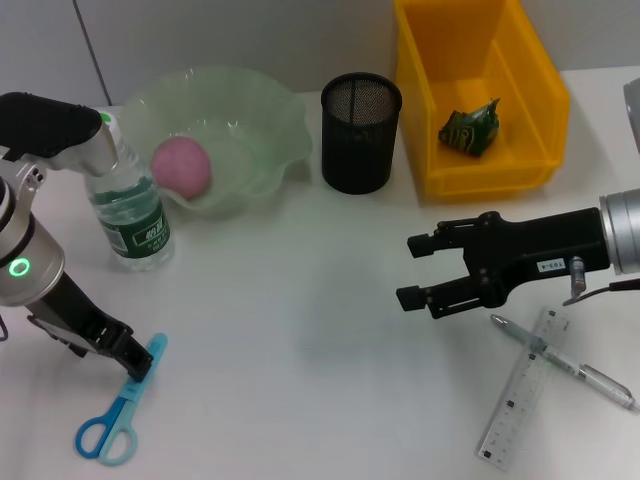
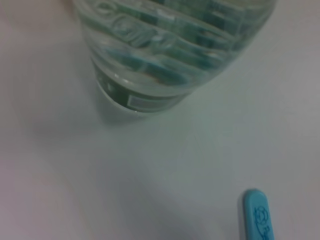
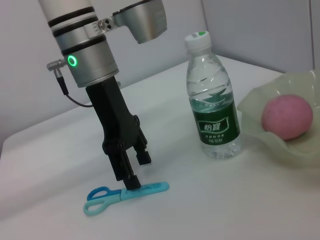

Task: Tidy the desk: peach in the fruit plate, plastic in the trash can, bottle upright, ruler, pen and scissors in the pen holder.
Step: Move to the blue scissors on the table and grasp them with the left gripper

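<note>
On a white desk, the left gripper (image 1: 135, 362), fingers wide apart and straddling the blue scissors (image 1: 118, 415) at seven o'clock, grips nothing firmly yet. The right gripper (image 1: 412, 270) hovers open and empty at three o'clock. If the fingers close off-centre, the flat scissors may skid toward the upright bottle (image 1: 128, 205).

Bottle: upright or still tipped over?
Upright. The bottle stands on its base with the cap on top, beside the fruit plate; no claw touches it.
</note>
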